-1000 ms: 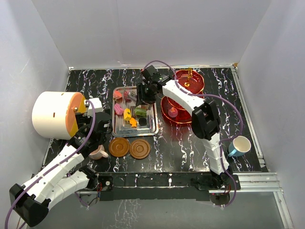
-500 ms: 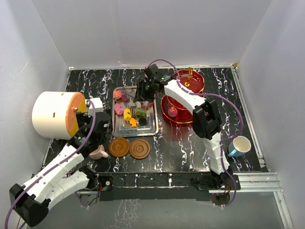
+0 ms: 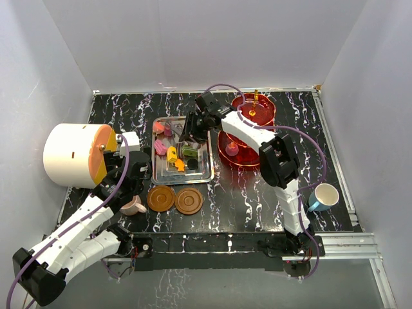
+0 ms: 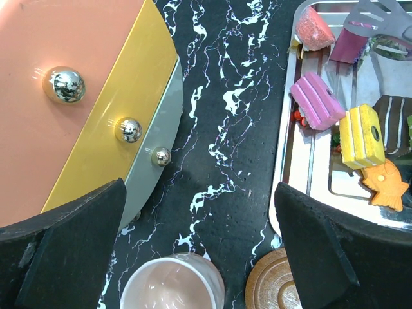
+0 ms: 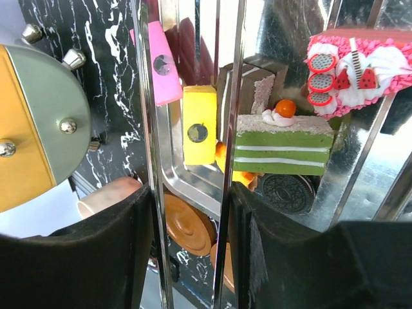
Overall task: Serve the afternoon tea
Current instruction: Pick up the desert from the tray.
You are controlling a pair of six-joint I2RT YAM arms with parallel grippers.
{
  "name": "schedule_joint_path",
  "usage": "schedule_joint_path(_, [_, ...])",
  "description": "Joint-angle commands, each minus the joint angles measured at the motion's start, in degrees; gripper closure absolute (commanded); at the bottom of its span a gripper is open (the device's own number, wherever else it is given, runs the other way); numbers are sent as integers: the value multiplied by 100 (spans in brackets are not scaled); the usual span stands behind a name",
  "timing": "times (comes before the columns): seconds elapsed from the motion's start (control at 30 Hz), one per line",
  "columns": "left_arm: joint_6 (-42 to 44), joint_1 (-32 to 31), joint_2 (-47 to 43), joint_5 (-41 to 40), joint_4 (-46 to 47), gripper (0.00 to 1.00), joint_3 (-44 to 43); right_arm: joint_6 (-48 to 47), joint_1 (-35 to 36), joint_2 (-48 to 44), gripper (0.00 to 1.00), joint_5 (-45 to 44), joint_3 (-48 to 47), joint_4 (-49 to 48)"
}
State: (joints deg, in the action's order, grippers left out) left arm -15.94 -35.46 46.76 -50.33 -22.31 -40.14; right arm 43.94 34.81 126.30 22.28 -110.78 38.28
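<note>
Sweets (image 5: 283, 145), green-layered, yellow and pink, lie below right claw (image 5: 190, 219) clenching silver tongs (image 4: 380, 18); left claw (image 4: 199, 212) released.

Plain white walls (image 3: 193, 45) enclose a black tabletop (image 3: 244, 199) veined with white marbling.

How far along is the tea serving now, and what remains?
Done: one pink sweet lies on the red stand, lower tier. In hand: the right end effector grips tongs above the tray; the open left end effector hovers over the pink cup. Remaining: other sweets lie on the tray, both saucers are bare, the blue cup stands far right.
</note>
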Motion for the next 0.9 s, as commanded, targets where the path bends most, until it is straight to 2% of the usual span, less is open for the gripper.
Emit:
schedule_joint_path(0.0, [56, 22, -14, -57, 79, 1, 20, 271, -9, -188, 57, 355, 13, -528])
schedule_joint_path(0.27, [69, 22, 8, -22, 73, 1, 18, 457, -9, -164, 59, 635, 232, -934])
schedule_joint_path(0.4, [81, 22, 17, -17, 77, 1, 21, 585, -9, -244, 66, 608, 259, -1005])
schedule_joint_path(0.47, [81, 22, 13, -12, 65, 1, 23, 574, -13, -334, 67, 529, 215, -970])
schedule_joint_path(0.53, [83, 22, 10, -21, 68, 1, 20, 514, -9, -433, 67, 253, 39, -694])
schedule_joint_path(0.87, [127, 22, 25, 3, 130, 1, 22, -986, 96, -427, 67, -1145, -1051, 1259])
